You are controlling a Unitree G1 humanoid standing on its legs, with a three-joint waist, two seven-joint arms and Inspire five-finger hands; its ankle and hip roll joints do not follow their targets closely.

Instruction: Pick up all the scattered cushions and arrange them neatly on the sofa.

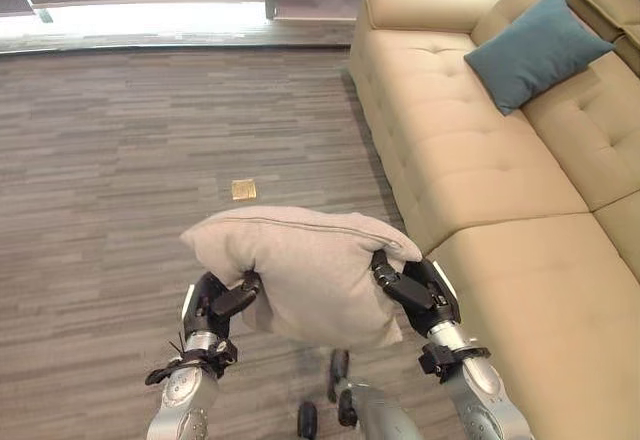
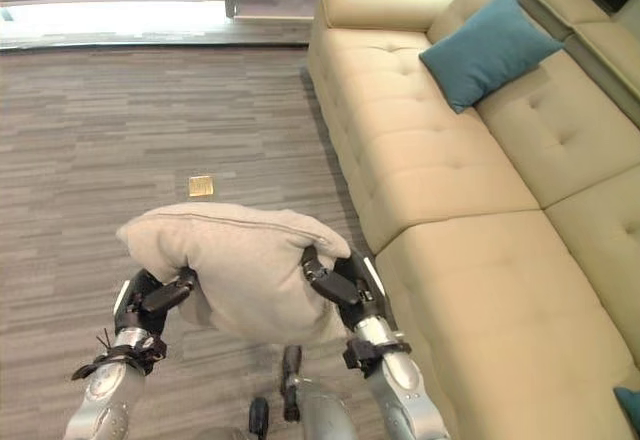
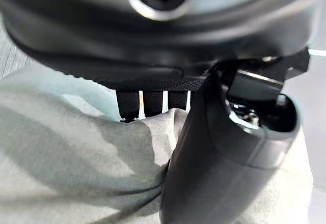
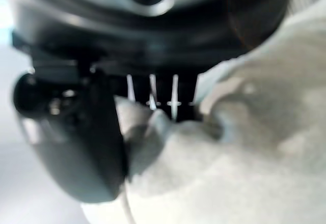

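Grey cushion (image 1: 310,270) is up off the floor (image 1: 120,160), held between both robot hands at about 6 o'clock in the head views. Left robot hand (image 1: 215,305) grips the cushion's left lower edge; the thumb lies across the fabric, which bunches under it. The left wrist view shows the thumb (image 3: 214,173) pressed into the cloth with the fingers (image 3: 153,102) curled on the far side, so the fabric is pinched between them. Right robot hand (image 1: 415,290) grips the cushion's right edge the same way; in the right wrist view its thumb (image 4: 76,147) and fingers (image 4: 163,96) close on a fold of the pale fabric. The cushion sags between the two grips, with its top seam running roughly level.

Beige sofa (image 1: 500,190) runs from 1 o'clock down to 4 o'clock, with tufted seats; its front edge is just beside the right robot hand. Teal cushion (image 1: 535,48) sits at 2 o'clock on the sofa, leaning against the backrest, well apart from the grey one. A second bit of teal (image 2: 630,405) shows at the lower right corner of the right eye view on the sofa seat, too cut off to tell what it is.

Small gold floor plate (image 1: 243,189) lies at 12 o'clock from the cushion, flat on the floor.
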